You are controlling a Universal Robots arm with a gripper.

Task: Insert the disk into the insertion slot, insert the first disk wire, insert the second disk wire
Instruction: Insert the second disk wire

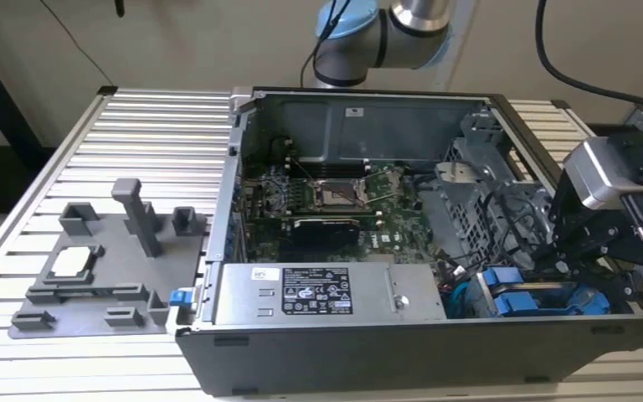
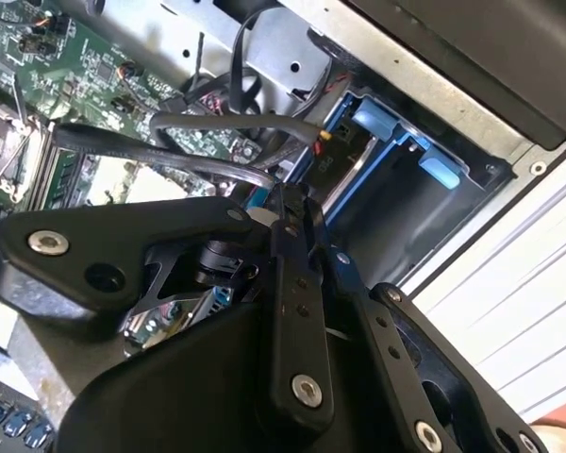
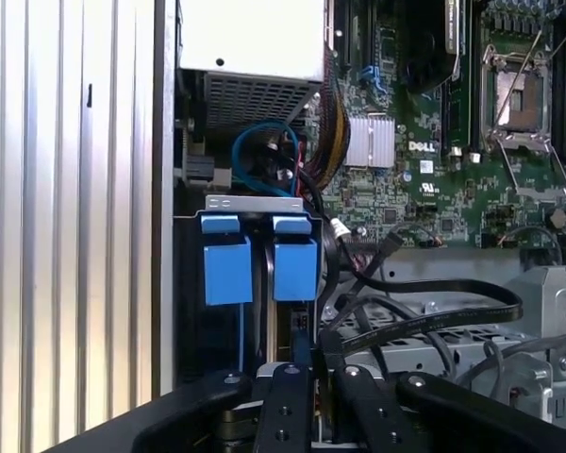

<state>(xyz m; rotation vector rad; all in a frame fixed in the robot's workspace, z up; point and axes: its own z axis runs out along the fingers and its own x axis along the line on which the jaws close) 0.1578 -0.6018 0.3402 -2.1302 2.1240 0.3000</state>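
Observation:
The disk (image 3: 294, 269) sits upright in the insertion slot (image 3: 255, 203), the grey cage at the case's corner, with its bright blue carrier tabs facing out. In the exterior view the blue carrier (image 1: 517, 301) lies at the case's front on the exterior view's right. My gripper (image 1: 556, 260) hangs just above it. In both wrist views the fingers (image 3: 285, 406) stand close together, pinching the end of a thin black disk wire (image 2: 170, 156) right at the disk's edge. The gripper tip (image 2: 285, 193) hides the connector itself. Another blue carrier (image 3: 228, 269) stands beside the disk.
The labelled power supply box (image 1: 327, 293) lies beside the cage. Behind them are the green motherboard (image 1: 321, 197), loose black cables (image 3: 424, 311) and a blue cable loop (image 3: 264, 156). A grey fixture tray (image 1: 98, 268) rests on the slatted table at the exterior view's left.

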